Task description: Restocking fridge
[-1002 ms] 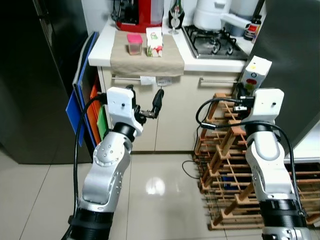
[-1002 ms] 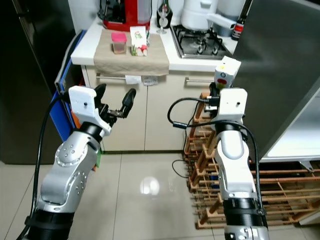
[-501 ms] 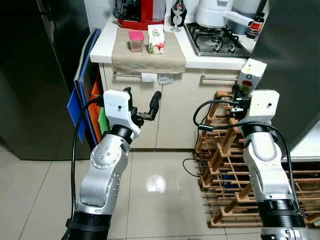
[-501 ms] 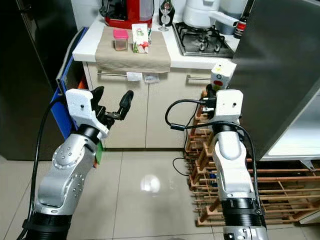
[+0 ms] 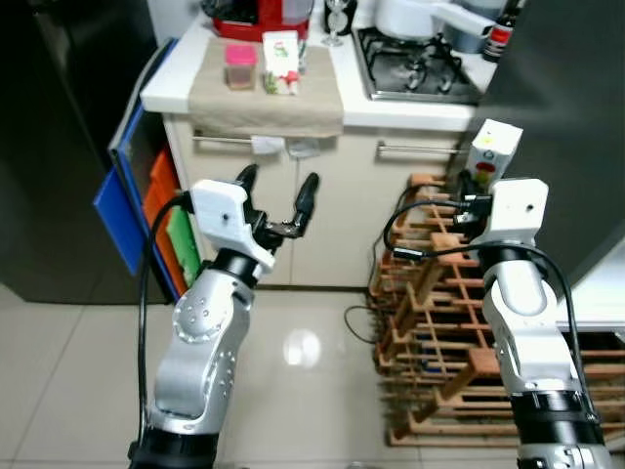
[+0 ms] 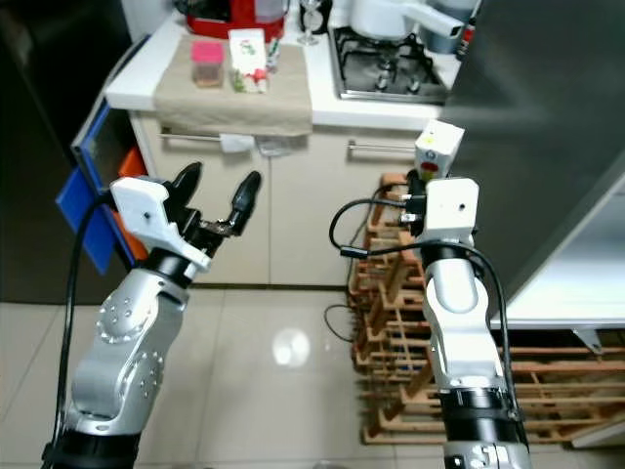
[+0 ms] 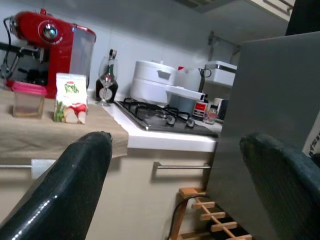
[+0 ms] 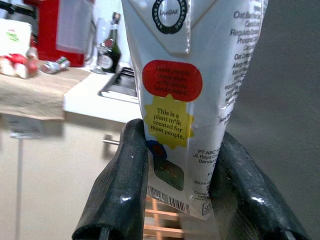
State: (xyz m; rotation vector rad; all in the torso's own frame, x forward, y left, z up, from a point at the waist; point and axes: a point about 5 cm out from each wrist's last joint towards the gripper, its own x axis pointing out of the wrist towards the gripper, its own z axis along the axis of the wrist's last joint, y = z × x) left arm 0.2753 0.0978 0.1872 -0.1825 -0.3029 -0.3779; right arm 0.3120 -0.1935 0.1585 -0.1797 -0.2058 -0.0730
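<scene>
Right gripper (image 8: 172,200): raised in front of me beside the grey fridge door (image 5: 571,127), my two black fingers (image 8: 122,190) clamped on either side of a white plant-milk carton (image 8: 190,95), which stands upright between them.

Carton in hand: white, with a red patch and a yellow star-shaped label reading "This is a plant m*lk created for most people"; seen from my head, it pokes up above my right wrist housing (image 5: 515,208), in front of the grey fridge door.

Left gripper (image 5: 276,198): held up at chest height before the cream cabinet fronts (image 5: 332,225), my fingers spread wide with nothing between them.

Counter (image 5: 391,110): a beige cloth (image 5: 264,93) hangs over its front edge; on it stand a small pink-lidded tub (image 5: 239,65) and, just beside it, a second small carton (image 5: 281,74) printed with fruit.

Behind them: a red appliance (image 5: 262,12), a wine glass (image 7: 106,80), a gas hob (image 5: 420,73) and a white cooker (image 7: 152,87).

Left of the cabinet: blue and orange boards (image 5: 137,195) leaning beside a dark fridge front (image 5: 49,147).

Floor: glossy pale tiles (image 5: 303,391).
</scene>
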